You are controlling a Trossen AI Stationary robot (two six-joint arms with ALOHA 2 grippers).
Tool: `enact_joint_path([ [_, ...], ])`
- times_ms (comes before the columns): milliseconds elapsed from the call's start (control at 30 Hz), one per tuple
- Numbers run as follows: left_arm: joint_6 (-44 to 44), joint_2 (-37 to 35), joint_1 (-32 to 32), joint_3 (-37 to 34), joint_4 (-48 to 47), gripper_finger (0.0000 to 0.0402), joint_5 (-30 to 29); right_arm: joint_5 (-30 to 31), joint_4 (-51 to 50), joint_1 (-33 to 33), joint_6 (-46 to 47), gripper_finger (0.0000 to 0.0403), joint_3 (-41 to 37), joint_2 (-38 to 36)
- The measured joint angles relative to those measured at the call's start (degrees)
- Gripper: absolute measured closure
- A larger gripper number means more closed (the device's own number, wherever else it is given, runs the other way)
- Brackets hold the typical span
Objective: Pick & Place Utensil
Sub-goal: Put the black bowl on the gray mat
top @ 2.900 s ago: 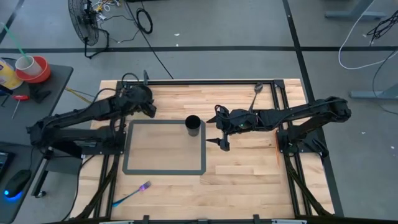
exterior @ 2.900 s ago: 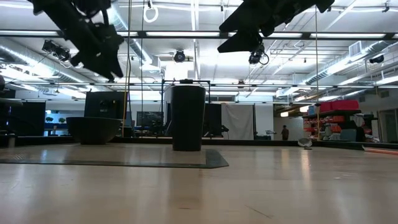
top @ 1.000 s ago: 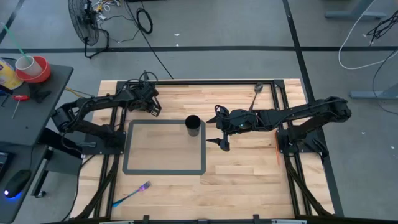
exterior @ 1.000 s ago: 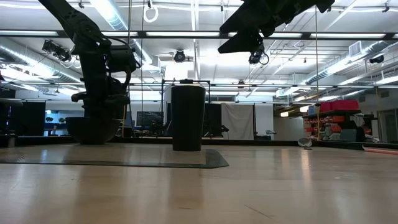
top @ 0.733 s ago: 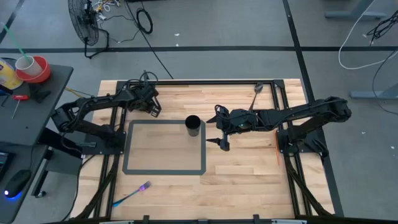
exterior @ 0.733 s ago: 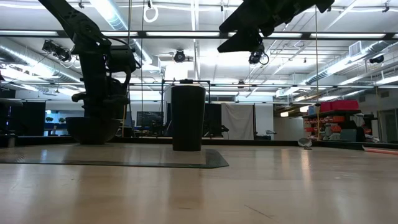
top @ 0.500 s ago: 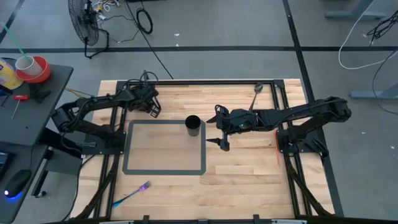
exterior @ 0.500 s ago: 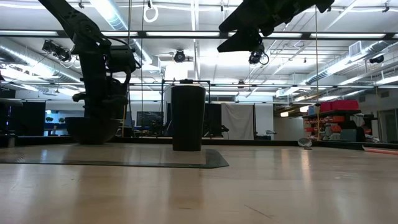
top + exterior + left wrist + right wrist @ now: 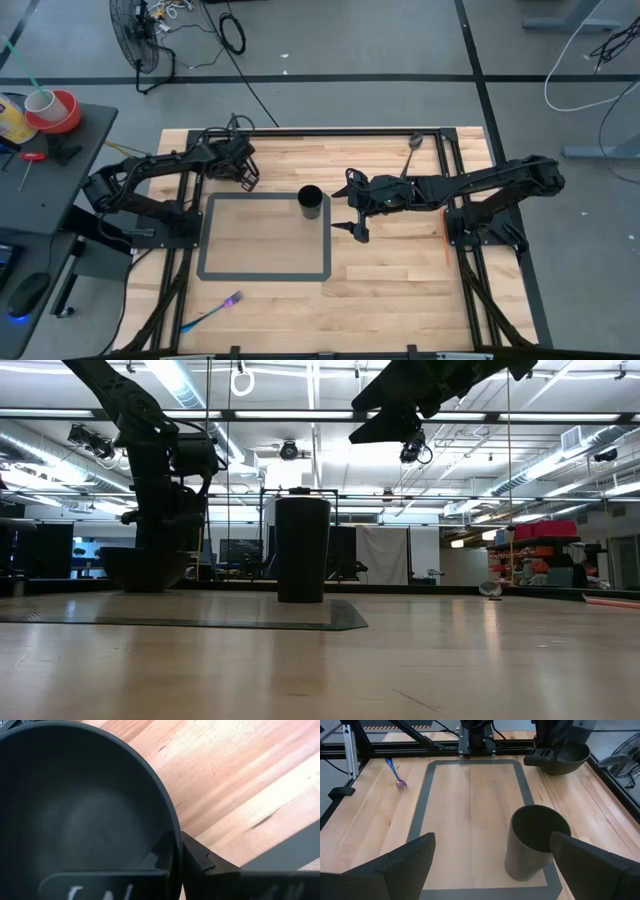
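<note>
A dark bowl [image 9: 567, 759] stands on the bare wood at the table's far left, with my left gripper [image 9: 245, 172] shut on its rim. A blue and purple fork [image 9: 214, 310] lies flat near the table's near left corner; it also shows in the right wrist view [image 9: 395, 772]. A black cup [image 9: 310, 201] stands upright on the far right corner of the grey-edged mat [image 9: 265, 272]. My right gripper [image 9: 357, 230] hangs open above the mat's right edge, beside the cup, with nothing between its fingers. My left gripper pinches the bowl's rim [image 9: 172, 827], one finger inside the bowl and one finger [image 9: 200, 857] outside its wall. The fingers come down from above. In the low view the bowl [image 9: 145, 568] sits upright with its base on the table.
A grey utensil [image 9: 412, 150] lies by the frame at the far right, and a thin orange piece [image 9: 443, 246] lies by the right arm's base. Black frame rails run along the table's far and side edges. Bare wood lies between the mat and the near edge.
My left gripper has shut on the bowl's rim after coming down at the far left. In the low view the bowl has shifted a little to the picture's left. My right gripper has kept still.
</note>
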Motion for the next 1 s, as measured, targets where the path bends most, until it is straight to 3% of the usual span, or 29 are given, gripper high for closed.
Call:
enact_joint_path([
  [467, -2.1, 0.0, -3.1, 1.0, -4.4, 0.0388, -0.6, 0.0, 0.0, -1.1, -0.2, 0.0005, 0.0, 0.0],
  [733, -5.3, 0.0, -12.4, 6.8, -12.8, 0.0388, -1.6, 0.0, 0.0, -1.8, -0.2, 0.0005, 0.0, 0.0],
  [1000, -12.5, 0.0, -26.6, 11.0, -20.0, 0.0388, -1.4, 0.0, -1.5, -1.8, 0.4, 0.0005, 0.0, 0.0],
])
